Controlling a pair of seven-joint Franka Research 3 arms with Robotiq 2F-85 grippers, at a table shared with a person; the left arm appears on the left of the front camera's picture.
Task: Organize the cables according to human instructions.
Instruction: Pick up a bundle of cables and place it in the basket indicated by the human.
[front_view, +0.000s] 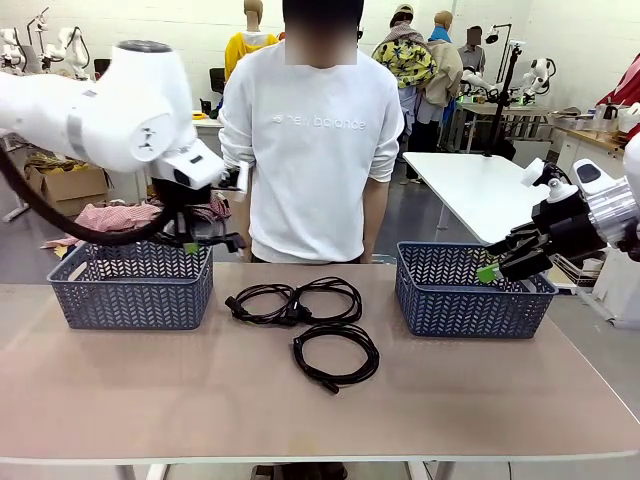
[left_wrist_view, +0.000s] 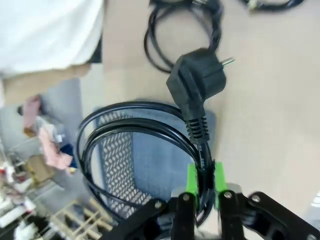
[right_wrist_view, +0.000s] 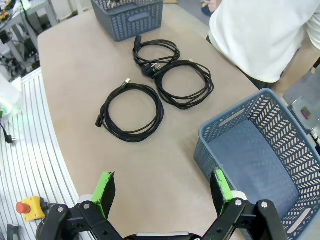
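Observation:
My left gripper (front_view: 190, 246) hangs over the left blue basket (front_view: 130, 288), shut on a black cable (left_wrist_view: 196, 85). In the left wrist view the green pads (left_wrist_view: 191, 179) pinch the cord just below its plug, and the coil loops out above the basket's floor (left_wrist_view: 155, 160). Three more coiled cables lie on the table in front of the person: two side by side (front_view: 262, 303) (front_view: 328, 298) and one nearer me (front_view: 336, 356). The right wrist view shows them too (right_wrist_view: 132, 114) (right_wrist_view: 184, 82) (right_wrist_view: 156, 51). My right gripper (front_view: 488, 268) (right_wrist_view: 162, 186) stands open and empty by the right basket (front_view: 470, 298).
A person in a white sweatshirt (front_view: 310, 140) stands at the far edge, between the baskets. The right basket (right_wrist_view: 260, 150) holds nothing. The tan table (front_view: 150, 400) has free room along its near side. A red stop button (right_wrist_view: 27, 207) sits off the table edge.

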